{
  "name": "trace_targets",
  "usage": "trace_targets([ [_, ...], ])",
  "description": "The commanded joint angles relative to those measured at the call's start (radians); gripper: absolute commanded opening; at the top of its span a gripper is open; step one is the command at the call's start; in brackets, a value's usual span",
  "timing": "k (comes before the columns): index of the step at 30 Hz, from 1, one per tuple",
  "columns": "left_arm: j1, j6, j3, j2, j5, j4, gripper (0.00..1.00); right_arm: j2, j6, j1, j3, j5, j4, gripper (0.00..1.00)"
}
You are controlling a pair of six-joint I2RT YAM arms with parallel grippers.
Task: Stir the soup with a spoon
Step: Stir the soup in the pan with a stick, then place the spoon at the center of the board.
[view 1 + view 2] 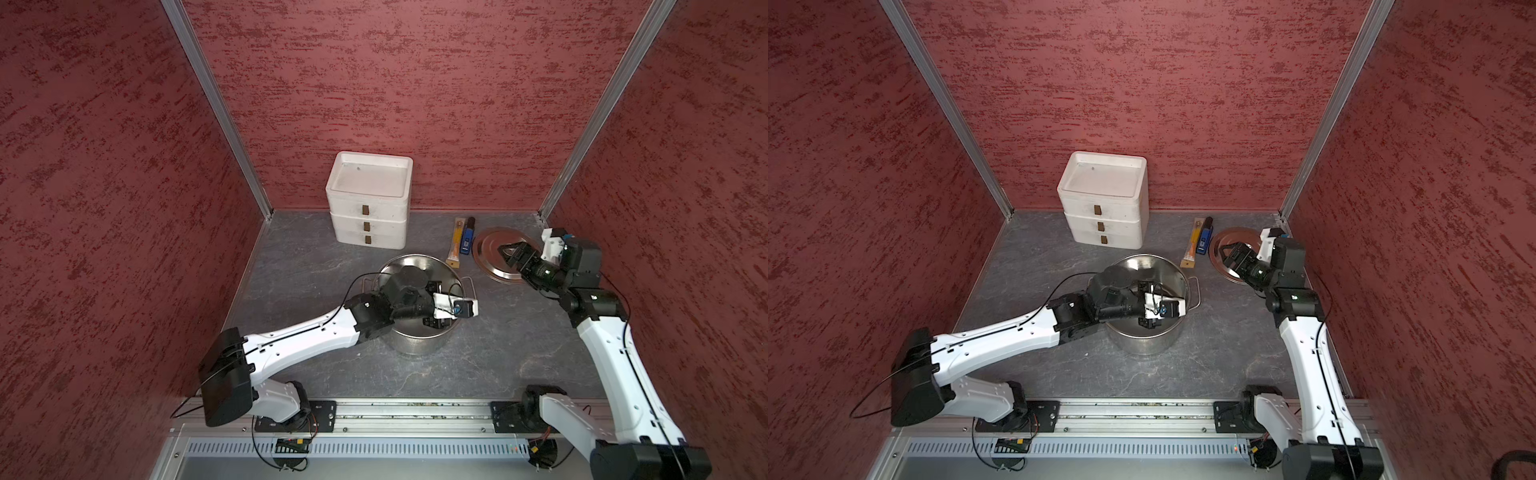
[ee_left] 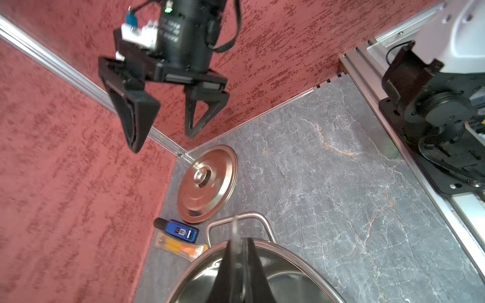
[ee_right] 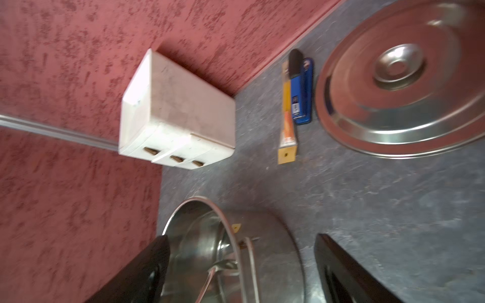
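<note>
The left gripper (image 2: 237, 244) hangs over the mouth of the pot (image 1: 419, 347), clenched on the spoon (image 3: 211, 275). The spoon's long axis runs across the jaws and down into the pot, with its bowl low inside. Stirring probably means sweeping this axis around. The right gripper (image 1: 504, 257), released and empty, hovers beside the pot, over the lid.

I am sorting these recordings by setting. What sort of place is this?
Most likely a robot test cell, not a real kitchen: red textured wall panels held in aluminium posts enclose a grey stone-look tabletop, and the left arm and right arm are bolted to a metal rail.
</note>
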Motion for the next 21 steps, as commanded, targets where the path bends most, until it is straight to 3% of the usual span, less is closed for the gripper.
trace_targets([
  [1,-0.025,0.314,-0.043,-0.046,-0.163,0.052,0.00,0.049,0.053,0.000,0.074,-0.250,-0.011,0.88],
  [4,-0.030,0.515,-0.072,-0.076,-0.243,0.122,0.00,0.087,0.110,0.032,0.132,-0.411,0.001,0.87],
  [9,-0.029,0.725,-0.033,-0.138,-0.288,0.158,0.00,0.129,0.270,0.110,0.185,-0.609,0.048,0.82],
  [14,-0.062,0.896,0.011,-0.214,-0.279,0.149,0.00,0.136,0.526,0.245,0.207,-0.662,0.289,0.81],
  [21,-0.092,0.977,0.010,-0.246,-0.262,0.158,0.00,0.219,0.636,0.413,0.312,-0.634,0.454,0.78],
])
